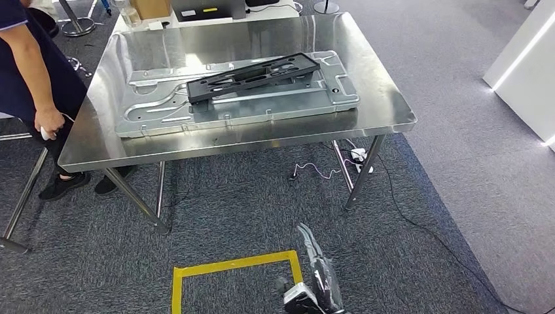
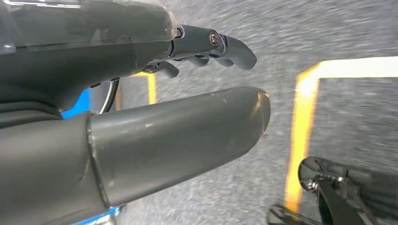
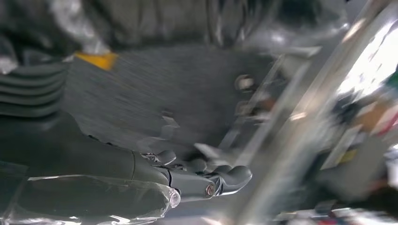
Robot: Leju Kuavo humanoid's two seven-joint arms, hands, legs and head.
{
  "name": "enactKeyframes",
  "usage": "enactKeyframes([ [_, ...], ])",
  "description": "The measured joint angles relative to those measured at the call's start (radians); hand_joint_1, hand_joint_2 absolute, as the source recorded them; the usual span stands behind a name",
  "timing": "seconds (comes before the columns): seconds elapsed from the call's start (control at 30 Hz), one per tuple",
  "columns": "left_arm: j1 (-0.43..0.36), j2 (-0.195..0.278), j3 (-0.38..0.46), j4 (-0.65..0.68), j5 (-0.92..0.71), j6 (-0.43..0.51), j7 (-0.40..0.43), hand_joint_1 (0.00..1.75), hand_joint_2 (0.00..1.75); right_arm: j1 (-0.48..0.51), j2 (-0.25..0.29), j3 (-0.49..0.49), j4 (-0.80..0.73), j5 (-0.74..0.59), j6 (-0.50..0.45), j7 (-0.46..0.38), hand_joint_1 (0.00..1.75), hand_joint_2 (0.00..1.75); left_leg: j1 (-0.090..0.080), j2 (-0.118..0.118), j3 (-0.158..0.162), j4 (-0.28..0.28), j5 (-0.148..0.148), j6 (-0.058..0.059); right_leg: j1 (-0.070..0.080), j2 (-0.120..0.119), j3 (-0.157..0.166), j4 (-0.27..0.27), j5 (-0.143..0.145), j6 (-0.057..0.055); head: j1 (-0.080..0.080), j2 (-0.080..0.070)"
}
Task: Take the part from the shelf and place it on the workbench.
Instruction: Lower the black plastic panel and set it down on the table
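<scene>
Black part [image 1: 252,76], silver workbench [image 1: 386,98], yellow tape [image 1: 229,267].

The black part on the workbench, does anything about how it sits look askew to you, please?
Yes: the black part lies diagonally across the silver panel on the workbench, not squared to its edges.

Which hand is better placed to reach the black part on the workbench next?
Right, tentatively: right hand hangs empty, forward toward the workbench; left hand, also empty, hangs beside yellow floor tape.
</scene>
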Motion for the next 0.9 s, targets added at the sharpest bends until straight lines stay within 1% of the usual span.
enactKeyframes([
  [0.03,0.001,-0.002,0.008,0.0,0.007,0.005,-0.003,0.0,0.0,0.028,0.019,-0.04,0.014,-0.029,0.011,-0.032,0.0,0.0,0.0,0.0,-0.011,0.064,-0.047,-0.002,0.003,-0.001,-0.015,0.002,0.011,-0.003,0.0,0.0],
  [0.07,0.002,-0.003,0.015,0.0,0.012,0.009,-0.004,0.0,0.0,0.054,0.043,-0.092,0.031,-0.05,0.038,-0.074,0.0,0.0,0.0,0.0,-0.013,0.12,-0.069,-0.003,0.006,-0.002,-0.032,0.006,0.021,-0.004,0.0,0.0],
  [0.1,0.003,-0.005,0.023,0.0,0.016,0.014,-0.005,0.0,0.0,0.076,0.073,-0.153,0.05,-0.061,0.078,-0.121,0.0,0.0,-0.001,0.0,-0.005,0.154,-0.066,-0.002,0.01,-0.004,-0.049,0.012,0.031,-0.005,0.0,0.0],
  [0.13,0.004,-0.007,0.03,0.0,0.019,0.018,-0.005,0.0,0.0,0.094,0.107,-0.223,0.068,-0.062,0.126,-0.168,0.0,0.0,-0.001,-0.001,0.017,0.159,-0.044,0.001,0.013,-0.005,-0.068,0.019,0.04,-0.005,0.0,0.0],
  [0.17,0.004,-0.009,0.037,0.0,0.022,0.021,-0.005,0.0,0.0,0.104,0.142,-0.297,0.084,-0.058,0.172,-0.21,0.0,0.0,-0.003,-0.001,0.056,0.129,-0.014,0.006,0.016,-0.004,-0.088,0.028,0.049,-0.005,0.0,0.0],
  [0.2,0.003,-0.01,0.042,0.0,0.023,0.023,-0.005,0.0,0.0,0.109,0.176,-0.366,0.098,-0.051,0.208,-0.239,0.0,0.0,-0.005,-0.003,0.107,0.07,0.003,0.015,0.018,-0.004,-0.105,0.036,0.057,-0.004,0.0,0.0],
  [0.23,0.002,-0.011,0.045,0.0,0.024,0.024,-0.006,0.0,0.0,0.111,0.205,-0.428,0.11,-0.045,0.23,-0.255,0.0,0.0,-0.009,-0.004,0.163,-0.005,0.0,0.023,0.02,-0.002,-0.118,0.042,0.063,-0.002,0.0,0.0],
  [0.27,0.001,-0.012,0.049,0.0,0.026,0.025,-0.008,0.0,0.0,0.112,0.231,-0.486,0.124,-0.041,0.239,-0.259,0.0,0.0,-0.012,-0.005,0.208,-0.076,-0.015,0.03,0.021,-0.003,-0.127,0.046,0.07,0.002,0.0,0.0],
  [0.3,0.0,-0.013,0.054,0.0,0.029,0.026,-0.01,0.0,0.0,0.112,0.254,-0.537,0.14,-0.039,0.243,-0.256,0.0,0.0,-0.016,-0.005,0.236,-0.126,-0.033,0.036,0.021,-0.006,-0.13,0.047,0.076,0.007,0.0,0.0],
  [0.33,0.0,-0.014,0.059,0.0,0.033,0.027,-0.014,0.0,0.0,0.113,0.273,-0.585,0.157,-0.036,0.243,-0.249,0.0,0.0,-0.019,-0.005,0.248,-0.154,-0.042,0.04,0.02,-0.009,-0.131,0.046,0.084,0.013,0.0,0.0],
  [0.37,0.001,-0.015,0.064,0.0,0.035,0.029,-0.018,0.0,0.0,0.112,0.289,-0.634,0.178,-0.025,0.242,-0.242,0.0,0.0,-0.021,-0.007,0.246,-0.163,-0.038,0.047,0.018,-0.012,-0.131,0.043,0.092,0.02,0.0,0.0],
  [0.4,0.002,-0.017,0.068,0.0,0.037,0.029,-0.02,0.0,0.0,0.11,0.301,-0.681,0.2,-0.004,0.239,-0.235,0.0,0.0,-0.02,-0.008,0.243,-0.167,-0.028,0.054,0.015,-0.012,-0.131,0.043,0.094,0.026,0.0,0.0],
  [0.43,0.003,-0.019,0.071,0.0,0.037,0.031,-0.022,0.0,0.0,0.106,0.311,-0.731,0.226,0.031,0.234,-0.227,0.0,0.0,-0.019,-0.01,0.238,-0.171,-0.017,0.062,0.013,-0.008,-0.136,0.052,0.083,0.034,0.0,0.0],
  [0.47,0.003,-0.02,0.073,0.0,0.035,0.031,-0.022,0.0,0.0,0.098,0.32,-0.779,0.256,0.075,0.229,-0.216,0.0,0.0,-0.017,-0.011,0.231,-0.175,-0.006,0.068,0.011,-0.004,-0.147,0.079,0.057,0.04,0.001,0.0],
  [0.5,0.004,-0.022,0.075,0.0,0.033,0.032,-0.023,0.0,0.0,0.086,0.325,-0.826,0.291,0.129,0.222,-0.204,0.0,0.0,-0.016,-0.012,0.223,-0.176,0.003,0.072,0.009,0.002,-0.164,0.126,0.018,0.045,0.001,0.0],
  [0.53,0.004,-0.022,0.077,0.0,0.03,0.033,-0.023,0.0,0.0,0.068,0.329,-0.88,0.337,0.19,0.213,-0.191,0.0,0.0,-0.016,-0.014,0.212,-0.176,0.011,0.074,0.007,0.005,-0.185,0.189,-0.027,0.05,0.001,0.0],
  [0.57,0.004,-0.022,0.079,0.0,0.027,0.033,-0.023,0.0,0.0,0.044,0.332,-0.937,0.394,0.253,0.204,-0.18,0.0,0.0,-0.016,-0.017,0.202,-0.175,0.019,0.075,0.004,0.006,-0.203,0.25,-0.062,0.054,0.001,0.0],
  [0.6,0.004,-0.022,0.08,0.0,0.023,0.033,-0.023,0.0,0.0,0.016,0.333,-1.0,0.46,0.313,0.192,-0.171,0.0,0.0,-0.016,-0.022,0.193,-0.173,0.026,0.074,0.002,0.007,-0.208,0.29,-0.081,0.057,0.001,0.0],
  [0.63,0.004,-0.023,0.082,0.0,0.021,0.033,-0.023,0.0,0.0,-0.011,0.333,-1.06,0.524,0.36,0.181,-0.167,0.0,0.0,-0.016,-0.028,0.185,-0.17,0.031,0.072,0.0,0.007,-0.195,0.294,-0.08,0.059,0.001,0.0],
  [0.67,0.004,-0.023,0.083,0.0,0.019,0.033,-0.022,0.0,0.0,-0.032,0.333,-1.113,0.58,0.39,0.17,-0.168,0.0,0.0,-0.016,-0.036,0.178,-0.166,0.036,0.07,-0.001,0.01,-0.161,0.257,-0.062,0.059,0.001,0.0],
  [0.7,0.003,-0.024,0.084,0.0,0.018,0.033,-0.022,0.0,0.0,-0.048,0.333,-1.156,0.626,0.407,0.161,-0.171,0.0,0.0,-0.016,-0.046,0.172,-0.161,0.039,0.068,-0.003,0.02,-0.11,0.187,-0.035,0.056,0.001,0.0],
  [0.73,0.002,-0.025,0.085,0.0,0.017,0.033,-0.022,0.0,0.0,-0.06,0.333,-1.19,0.662,0.418,0.156,-0.172,0.0,0.0,-0.015,-0.054,0.165,-0.156,0.041,0.064,-0.005,0.043,-0.063,0.115,-0.019,0.052,0.001,0.0],
  [0.77,0.001,-0.026,0.085,0.0,0.017,0.033,-0.022,0.0,0.0,-0.071,0.333,-1.218,0.696,0.429,0.152,-0.169,0.0,0.0,-0.016,-0.061,0.159,-0.15,0.043,0.06,-0.004,0.062,-0.029,0.057,-0.006,0.048,0.0,0.0],
  [0.8,-0.001,-0.027,0.085,0.0,0.016,0.033,-0.022,0.0,0.0,-0.085,0.333,-1.245,0.729,0.442,0.154,-0.16,0.0,0.0,-0.016,-0.067,0.153,-0.146,0.045,0.055,-0.003,0.076,-0.012,0.023,-0.002,0.043,0.0,0.0],
  [0.83,-0.002,-0.027,0.085,0.0,0.016,0.034,-0.022,0.0,0.0,-0.099,0.333,-1.27,0.765,0.456,0.158,-0.148,0.0,0.0,-0.016,-0.073,0.148,-0.143,0.048,0.049,-0.001,0.08,-0.01,0.016,-0.005,0.039,0.0,0.0],
  [0.87,-0.002,-0.027,0.086,0.0,0.015,0.035,-0.021,0.0,0.0,-0.113,0.332,-1.298,0.802,0.469,0.164,-0.138,0.0,0.0,-0.016,-0.081,0.144,-0.142,0.051,0.042,0.0,0.069,-0.013,0.016,0.0,0.034,0.0,0.0],
  [0.9,-0.002,-0.027,0.086,0.0,0.014,0.037,-0.021,0.0,0.0,-0.128,0.333,-1.326,0.84,0.478,0.17,-0.132,0.0,0.0,-0.014,-0.087,0.14,-0.14,0.052,0.037,-0.001,0.056,-0.013,0.014,0.003,0.028,0.0,0.0],
])
